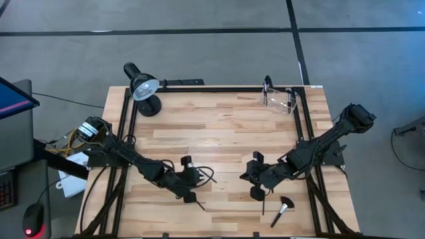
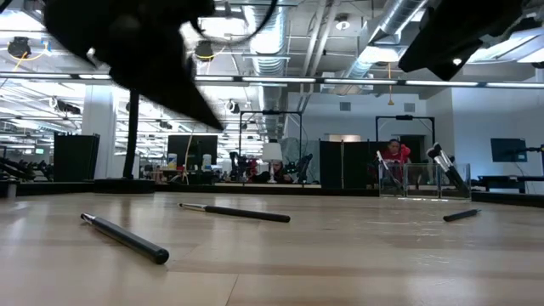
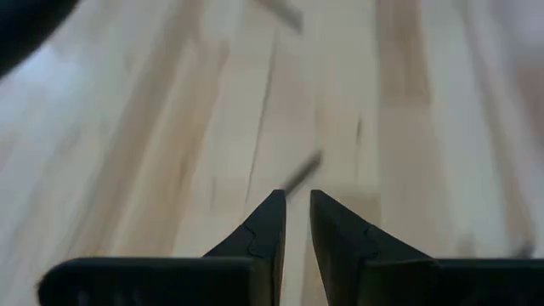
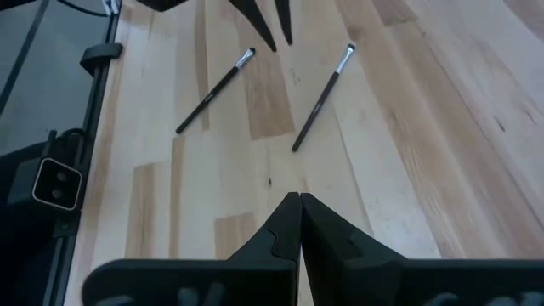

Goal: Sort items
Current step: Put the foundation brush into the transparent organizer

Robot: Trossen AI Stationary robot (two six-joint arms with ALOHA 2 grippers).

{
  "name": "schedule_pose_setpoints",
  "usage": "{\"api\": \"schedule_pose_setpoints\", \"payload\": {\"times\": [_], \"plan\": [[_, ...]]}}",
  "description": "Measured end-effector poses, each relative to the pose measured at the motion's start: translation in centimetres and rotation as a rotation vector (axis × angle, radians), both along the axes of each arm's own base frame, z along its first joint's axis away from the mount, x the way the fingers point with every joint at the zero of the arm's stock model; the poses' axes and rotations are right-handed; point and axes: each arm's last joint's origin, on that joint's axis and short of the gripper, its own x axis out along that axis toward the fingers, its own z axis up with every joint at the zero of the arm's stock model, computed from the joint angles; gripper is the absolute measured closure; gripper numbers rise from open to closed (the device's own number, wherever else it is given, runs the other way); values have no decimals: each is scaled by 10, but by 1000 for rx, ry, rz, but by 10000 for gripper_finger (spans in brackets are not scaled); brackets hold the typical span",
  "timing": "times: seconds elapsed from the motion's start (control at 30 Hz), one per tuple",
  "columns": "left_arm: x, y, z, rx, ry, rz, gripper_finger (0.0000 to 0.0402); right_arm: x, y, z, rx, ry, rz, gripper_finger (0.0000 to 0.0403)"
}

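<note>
- The left claw [image 3: 296, 197] is released: its two dark fingers [image 3: 259, 234] stand slightly parted with nothing between them. It hangs low over the surface [image 1: 219, 126], well apart from the clear container [image 1: 279, 99], over toward the opposite near corner.
- Just ahead of its fingertips a slim brush [image 3: 302, 174] lies on the wood, too blurred to tell which end is which.
- The right claw [image 4: 299, 197] is clenched, fingers pressed together and gripping nothing. It hovers over the near half of the surface on the container's side, well apart from the container itself.
- Beyond its tips two slim dark-handled brushes lie flat and apart from each other, one [image 4: 212, 93] nearer the black edge rail [image 4: 98, 59], the other [image 4: 321, 100] beside it. Both have dark bristle tips.
- A fan-headed brush [image 1: 284, 207] and a thin dark brush [image 1: 264, 202] lie near the front edge, on the container's side and far from it.
- From surface level, three more handles lie flat: one long [image 2: 123, 238], one further back [image 2: 234, 212], and one short [image 2: 459, 216] nearest the container.
- The container sits at the far corner, with a few dark brushes [image 2: 446, 170] leaning inside it.
- A black desk lamp [image 1: 143, 88] stands at the other far corner, well apart from the container.
</note>
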Motion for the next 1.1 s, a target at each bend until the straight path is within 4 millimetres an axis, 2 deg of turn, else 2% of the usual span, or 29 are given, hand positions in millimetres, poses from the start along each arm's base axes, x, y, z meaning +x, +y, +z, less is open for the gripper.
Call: {"api": "schedule_pose_setpoints", "payload": {"times": [0.13, 0.37, 0.5, 0.63, 0.8, 0.93, 1.1], "plan": [[-2, 15, -6, -46, 154, -39, 334, -1, 1, 0, -5, 4, 8, 403], [2, 36, -9, -22, 290, -191, 314, -8, 13, 0, -8, 4, 60, 403], [3, 62, -4, -22, 347, -171, 302, -11, 16, 0, -34, -1, 94, 403], [5, 87, 5, -94, 353, -164, 297, -10, 15, 0, -57, -16, 80, 403], [8, 82, 11, -59, 434, -276, 297, 1, 4, 4, -59, -56, 51, 403], [19, 75, 21, -8, 500, -292, 297, 7, -5, 7, -121, -26, 111, 403], [33, 76, 15, 14, 524, -303, 297, 19, -12, 36, -182, -15, 193, 403]]}}
